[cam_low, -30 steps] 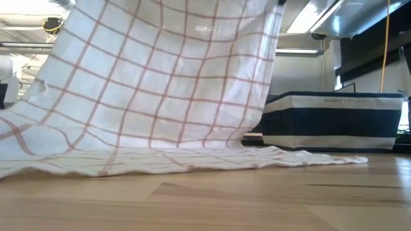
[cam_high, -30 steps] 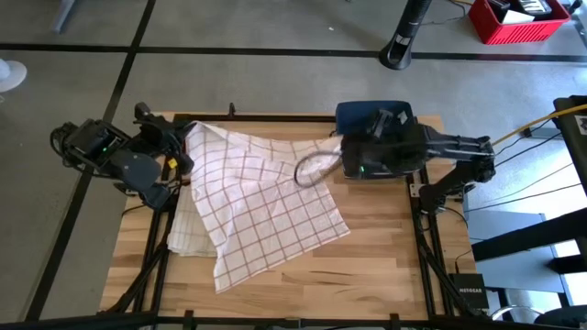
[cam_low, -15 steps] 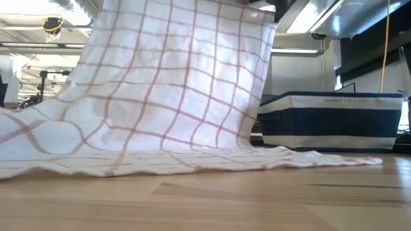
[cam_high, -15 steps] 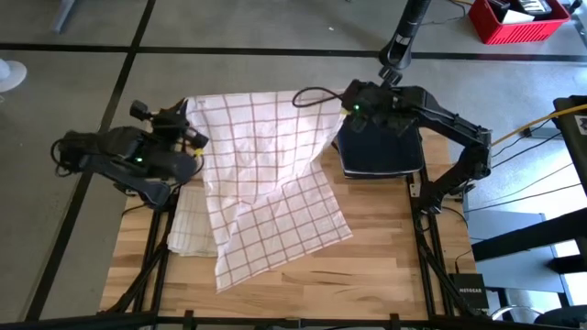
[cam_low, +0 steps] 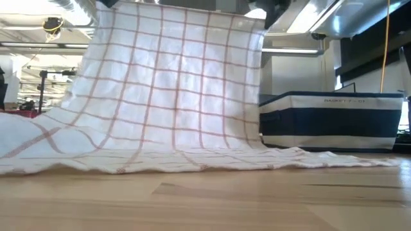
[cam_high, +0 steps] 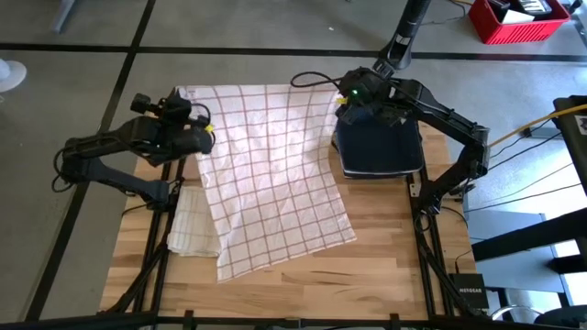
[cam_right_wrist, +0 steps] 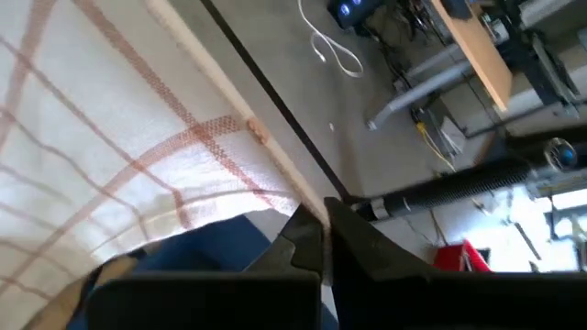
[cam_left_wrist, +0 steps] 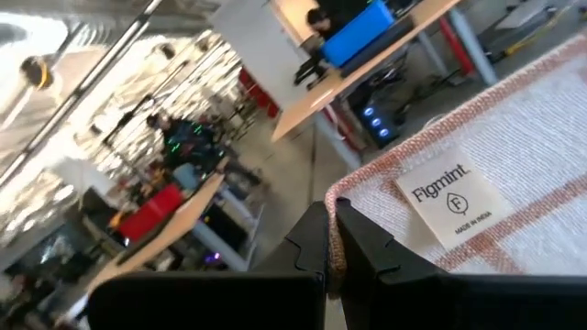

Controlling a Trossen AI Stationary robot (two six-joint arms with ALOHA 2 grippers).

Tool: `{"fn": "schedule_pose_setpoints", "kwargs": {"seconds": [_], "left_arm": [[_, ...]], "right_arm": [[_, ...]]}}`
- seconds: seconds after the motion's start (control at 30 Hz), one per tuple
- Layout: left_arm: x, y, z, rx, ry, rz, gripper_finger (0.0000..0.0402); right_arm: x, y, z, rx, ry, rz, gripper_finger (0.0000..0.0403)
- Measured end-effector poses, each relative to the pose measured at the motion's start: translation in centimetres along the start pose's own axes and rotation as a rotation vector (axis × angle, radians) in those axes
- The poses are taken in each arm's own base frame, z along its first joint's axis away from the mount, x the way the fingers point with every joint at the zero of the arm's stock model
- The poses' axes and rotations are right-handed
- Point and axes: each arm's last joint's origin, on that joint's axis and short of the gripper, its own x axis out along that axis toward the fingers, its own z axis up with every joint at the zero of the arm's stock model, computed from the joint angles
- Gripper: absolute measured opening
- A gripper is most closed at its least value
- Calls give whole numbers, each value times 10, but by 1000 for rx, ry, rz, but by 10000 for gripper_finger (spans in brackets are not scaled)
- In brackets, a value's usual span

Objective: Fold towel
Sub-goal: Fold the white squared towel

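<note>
Both claws pinch far corners of the white red-checked cloth towel (cam_high: 275, 174), left gripper (cam_high: 197, 136), right gripper (cam_high: 344, 99); keep the raised edge taut and level over the wooden table (cam_high: 385, 266).

Towel (cam_high: 271, 174) spans between left gripper (cam_high: 196, 136) and right gripper (cam_high: 341, 99); basket (cam_high: 381, 147) lies right, on table (cam_high: 367, 257).

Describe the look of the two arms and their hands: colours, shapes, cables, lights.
Both arms are dark, near black, built of slim jointed links. The left arm has a blocky wrist and a small yellow mark near its hand. The right arm shows a green light near its hand and a thin black cable looping off the wrist. Each hand has two flat, angular black fingers.
</note>
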Motion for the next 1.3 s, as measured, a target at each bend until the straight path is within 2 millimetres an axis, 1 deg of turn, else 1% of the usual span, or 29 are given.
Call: {"fn": "schedule_pose_setpoints", "kwargs": {"seconds": [0.1, 0.17, 0.23, 0.33, 0.47, 0.53, 0.63, 0.73, 0.83, 0.93, 1.13, 1.3], "left_arm": [[7, 5, 2, -8, 28, 37, 1], [10, 6, 3, 37, 42, 55, 1], [11, 5, 2, 102, 60, 29, 1], [8, 2, 0, 163, 117, -121, 1], [1, -5, -2, 179, 213, -465, 1], [-5, -5, -3, 162, 251, -635, 1], [-14, -2, -7, 133, 318, -854, 1], [-22, 4, -11, 91, 372, -994, 1], [-29, 9, -18, 57, 434, -1038, 1], [-35, 10, -28, 64, 506, -1079, 1], [-57, -1, -41, 76, 570, -1223, 1], [-77, -15, -53, 64, 585, -1283, 1]], "right_arm": [[9, 2, 5, 13, -41, 37, 7], [16, 2, 6, 10, -61, 71, 7], [23, 3, 8, 10, -90, 88, 7], [33, 3, 9, -9, -115, 91, 7], [35, 5, 5, -67, -98, 138, 7], [30, 9, 0, -108, -72, 199, 7], [19, 18, -9, -172, -30, 341, 7], [6, 30, -19, -244, 28, 475, 7], [-5, 44, -25, -271, 69, 555, 7], [-14, 62, -31, -308, 80, 602, 7], [-25, 100, -59, -399, 141, 642, 7], [-34, 126, -83, -463, 172, 607, 7]]}}
